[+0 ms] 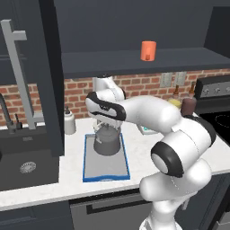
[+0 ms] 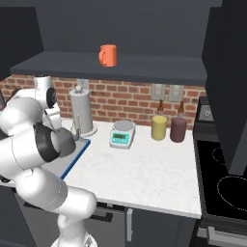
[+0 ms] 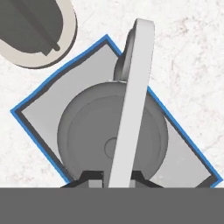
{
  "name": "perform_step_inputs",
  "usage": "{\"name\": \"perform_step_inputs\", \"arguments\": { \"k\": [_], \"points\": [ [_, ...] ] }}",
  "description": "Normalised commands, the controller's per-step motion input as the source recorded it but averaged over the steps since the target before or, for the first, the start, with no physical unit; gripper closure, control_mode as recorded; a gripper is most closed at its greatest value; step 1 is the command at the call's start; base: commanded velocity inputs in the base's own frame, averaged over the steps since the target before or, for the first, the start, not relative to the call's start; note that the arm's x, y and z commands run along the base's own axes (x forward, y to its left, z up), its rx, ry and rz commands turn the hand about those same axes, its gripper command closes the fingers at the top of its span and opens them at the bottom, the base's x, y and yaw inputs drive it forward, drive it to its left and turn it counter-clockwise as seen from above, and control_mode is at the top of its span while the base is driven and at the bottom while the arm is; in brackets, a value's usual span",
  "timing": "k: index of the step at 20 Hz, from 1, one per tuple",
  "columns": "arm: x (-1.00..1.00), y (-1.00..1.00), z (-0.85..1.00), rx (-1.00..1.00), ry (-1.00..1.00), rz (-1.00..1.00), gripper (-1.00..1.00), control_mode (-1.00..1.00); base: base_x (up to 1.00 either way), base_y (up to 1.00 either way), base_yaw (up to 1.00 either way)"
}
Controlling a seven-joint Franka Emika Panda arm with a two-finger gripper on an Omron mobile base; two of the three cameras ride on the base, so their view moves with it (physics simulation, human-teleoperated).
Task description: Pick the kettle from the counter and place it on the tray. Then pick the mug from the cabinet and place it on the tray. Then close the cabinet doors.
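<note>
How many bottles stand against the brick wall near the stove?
2. Both bottles, and, stand at the brick wall: one behind the yellow jar, one behind the dark red jar. Others may be hidden.

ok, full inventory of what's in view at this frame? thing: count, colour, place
kettle: 1, dark grey, on the tray
tray: 1, grey with blue rim, on the counter right of the sink
mug: 1, orange, on the cabinet shelf
counter: 1, white speckled
sink: 1, black, left end
cabinet doors: 2, dark navy, open, one above the sink, one above the stove
paper towel roll: 1, grey, by the brick wall
scale: 1, white and teal, mid counter
jars: 2, yellow and maroon, beside the stove
stove: 1, black, right end
gripper: 1, jaws shut on the kettle handle
</note>
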Motion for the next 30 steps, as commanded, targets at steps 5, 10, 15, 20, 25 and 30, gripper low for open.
{"name": "perform_step_inputs", "arguments": {
  "k": [5,10,15,20,25,30],
  "points": [
    [0.27,0.07,0.0,0.0,0.0,0.0,1.0,-1.0,0.0,0.0,0.0],
    [0.16,0.02,-0.01,0.0,0.0,0.0,1.0,-1.0,0.0,0.0,0.0],
    [0.03,0.0,0.0,0.0,0.0,0.0,1.0,-1.0,0.0,0.0,0.0],
    [0.0,0.0,0.0,0.0,0.0,0.0,1.0,-1.0,0.0,0.0,0.0],
    [0.0,0.0,0.0,0.0,0.0,0.0,1.0,-1.0,0.0,0.0,0.0],
    [0.0,0.0,0.0,0.0,0.0,0.0,-1.0,-1.0,0.0,0.0,0.0]
  ]
}}
